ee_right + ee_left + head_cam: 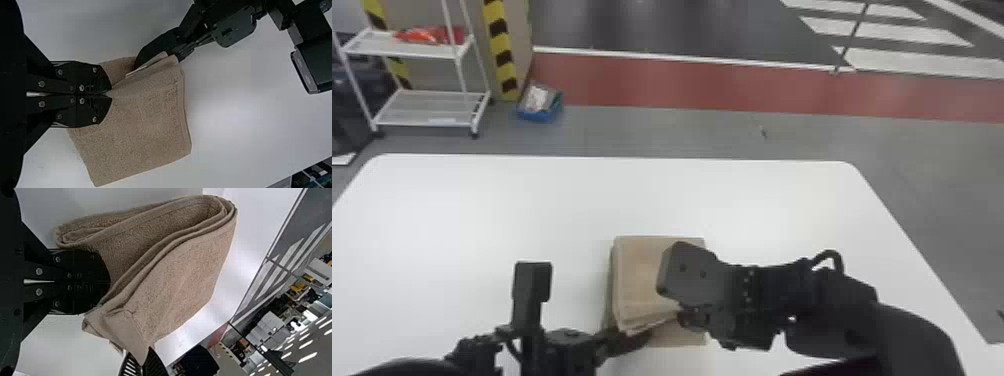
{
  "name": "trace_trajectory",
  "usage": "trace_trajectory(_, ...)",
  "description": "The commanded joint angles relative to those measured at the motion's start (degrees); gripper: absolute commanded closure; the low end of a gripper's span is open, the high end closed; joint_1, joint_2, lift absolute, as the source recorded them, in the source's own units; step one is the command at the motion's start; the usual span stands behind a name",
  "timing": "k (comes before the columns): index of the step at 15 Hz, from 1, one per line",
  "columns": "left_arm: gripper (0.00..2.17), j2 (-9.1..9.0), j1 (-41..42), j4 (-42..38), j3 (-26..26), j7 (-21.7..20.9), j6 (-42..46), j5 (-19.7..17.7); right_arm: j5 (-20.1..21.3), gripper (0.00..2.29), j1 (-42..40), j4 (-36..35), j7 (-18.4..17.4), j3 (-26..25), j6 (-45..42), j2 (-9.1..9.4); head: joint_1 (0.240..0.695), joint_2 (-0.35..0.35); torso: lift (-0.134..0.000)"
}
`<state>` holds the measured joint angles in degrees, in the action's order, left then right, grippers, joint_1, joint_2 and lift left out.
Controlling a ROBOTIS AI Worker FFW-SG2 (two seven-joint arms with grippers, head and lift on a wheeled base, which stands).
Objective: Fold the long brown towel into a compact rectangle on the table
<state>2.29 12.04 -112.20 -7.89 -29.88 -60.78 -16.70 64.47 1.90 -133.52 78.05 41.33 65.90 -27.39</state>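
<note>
The folded brown towel (639,275) lies at the table's near middle, its upper layers lifted at the near side above a flat lower layer. There, my left gripper (648,337) reaches in from the left, shut, between the lower layer and the raised ones. In the left wrist view, the left gripper (109,282) has its fingers together against the towel (188,274), which bulges in loops beyond them. My right gripper (681,316) is at the towel's near right part. The right wrist view has the right gripper (110,95) shut on the towel (141,121), creases running from its tips.
The white table (532,200) extends on both sides of the towel and behind it. Beyond its far edge stand a white shelf rack (424,107) and a blue bin (539,107) on the floor. Both arms are close together at the near side.
</note>
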Motion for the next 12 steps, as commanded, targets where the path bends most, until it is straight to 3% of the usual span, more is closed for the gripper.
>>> trace_trajectory(1,2.01,0.0,0.0,-0.04,-0.02,0.0,0.0,0.0,0.22,1.42,0.03,0.36,0.28,1.04,-0.02,0.15,0.695,-0.156,-0.124)
trace_trajectory(7,2.01,0.0,0.0,-0.04,0.15,-0.27,0.0,-0.18,1.1,1.4,0.21,1.86,0.28,2.53,0.16,0.85,0.695,-0.145,-0.124)
trace_trajectory(8,2.01,0.0,0.0,-0.04,0.15,-0.27,0.0,-0.18,1.19,1.18,0.3,1.95,0.28,2.53,0.16,0.85,0.695,-0.144,-0.124)
trace_trajectory(9,2.01,0.09,0.0,-0.04,0.15,-0.27,0.0,-0.18,1.01,0.66,0.3,1.95,0.28,2.53,0.51,0.85,0.695,-0.143,-0.124)
trace_trajectory(10,2.01,0.09,0.0,-0.04,0.24,-0.27,0.0,-0.18,0.92,0.49,0.21,1.86,0.28,2.62,0.69,0.85,0.695,-0.142,-0.124)
trace_trajectory(12,2.01,0.0,0.0,-0.04,0.15,-0.27,0.17,-0.18,1.01,0.49,0.03,1.86,0.28,2.62,0.69,0.94,0.695,-0.142,-0.124)
